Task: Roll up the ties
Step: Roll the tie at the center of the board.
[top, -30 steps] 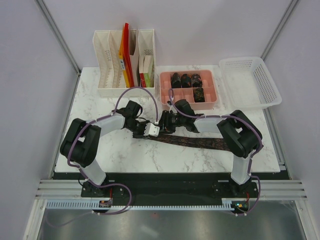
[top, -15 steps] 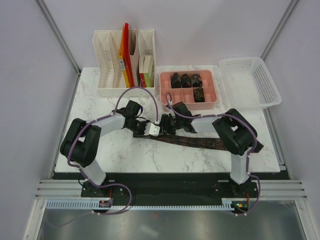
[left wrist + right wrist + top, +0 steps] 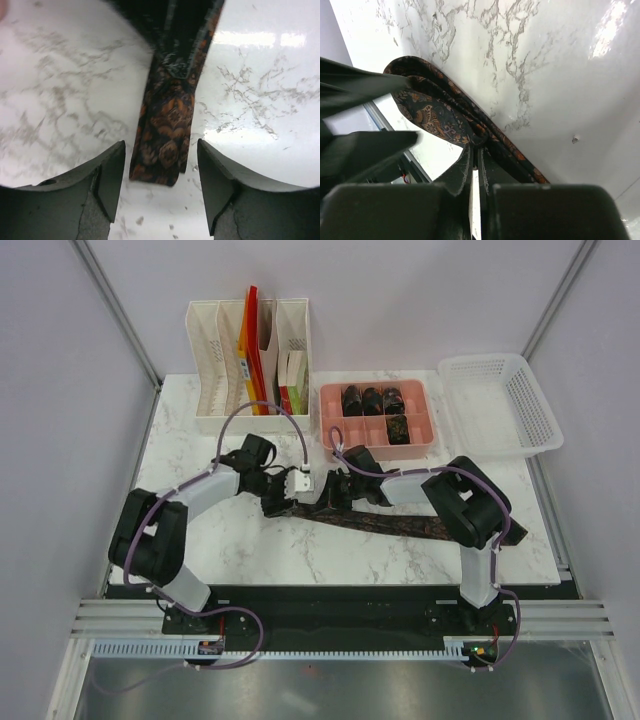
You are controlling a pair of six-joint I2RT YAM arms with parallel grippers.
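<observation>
A long dark patterned tie (image 3: 400, 524) lies flat on the marble table (image 3: 250, 550), running from the middle toward the right. Its narrow end (image 3: 162, 150) rests on the table between the fingers of my left gripper (image 3: 160, 146), which stands open around it without touching. In the top view the left gripper (image 3: 288, 500) is at the tie's left end. My right gripper (image 3: 475, 145) is shut on a fold of the tie (image 3: 437, 117), which loops up beside it. From above, the right gripper (image 3: 326, 494) sits just right of the left one. Several rolled ties (image 3: 372, 400) sit in the pink tray (image 3: 378, 444).
A white file organizer (image 3: 250, 360) with orange folders stands at the back left. An empty white basket (image 3: 500, 400) is at the back right, beside the pink tray. Both arms meet in the middle of the table.
My left gripper has opened, letting go of the tie's end, and risen a little. My right gripper has shut on the tie's fold.
</observation>
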